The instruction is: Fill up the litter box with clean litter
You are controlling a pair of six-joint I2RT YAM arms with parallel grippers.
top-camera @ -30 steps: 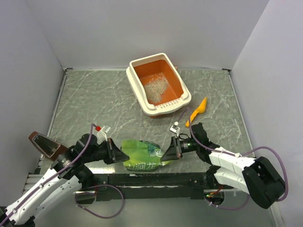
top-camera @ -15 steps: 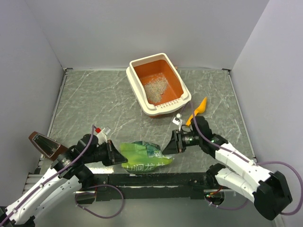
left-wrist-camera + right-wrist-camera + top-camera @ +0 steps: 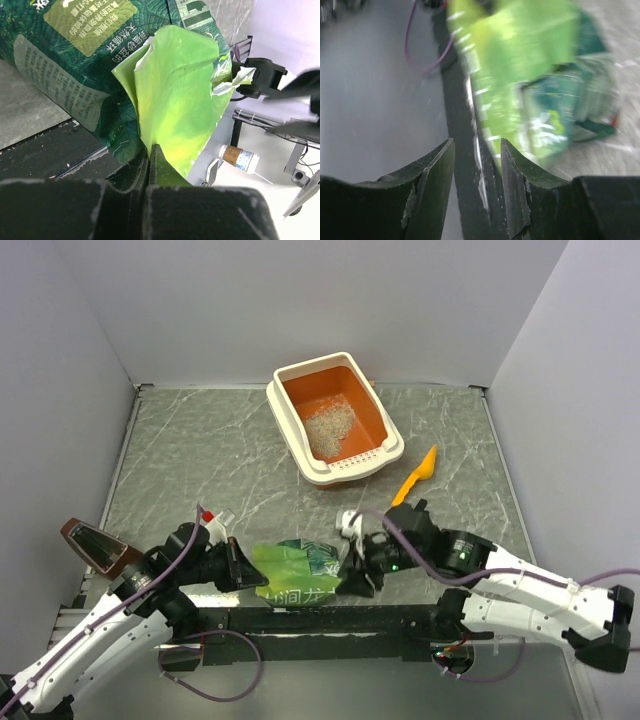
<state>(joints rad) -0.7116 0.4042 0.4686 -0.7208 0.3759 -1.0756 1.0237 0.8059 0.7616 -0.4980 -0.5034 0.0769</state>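
Observation:
The litter box (image 3: 372, 405), orange inside with a cream rim, stands at the back middle of the table. A small pale pile of clean litter (image 3: 328, 425) lies in it. A green litter bag (image 3: 295, 570) lies at the table's near edge. My left gripper (image 3: 240, 568) is shut on the bag's left end; in the left wrist view the jaws (image 3: 149, 150) pinch a light green flap of the bag (image 3: 175, 95). My right gripper (image 3: 352, 565) is open at the bag's right end. In the right wrist view its jaws (image 3: 477, 145) stand apart over the table's dark edge, with the blurred bag (image 3: 520, 75) just beyond.
An orange-yellow scoop (image 3: 418, 475) lies to the right of the litter box. A brown wedge-shaped object (image 3: 95, 545) sits at the left edge. White walls close in the table on three sides. The table's black front rail (image 3: 330, 618) runs just below the bag.
My right arm lifted off the bag's right end, swung and turned its wrist, and now hangs above that end with jaws apart. The left gripper kept its hold; the bag shifted slightly.

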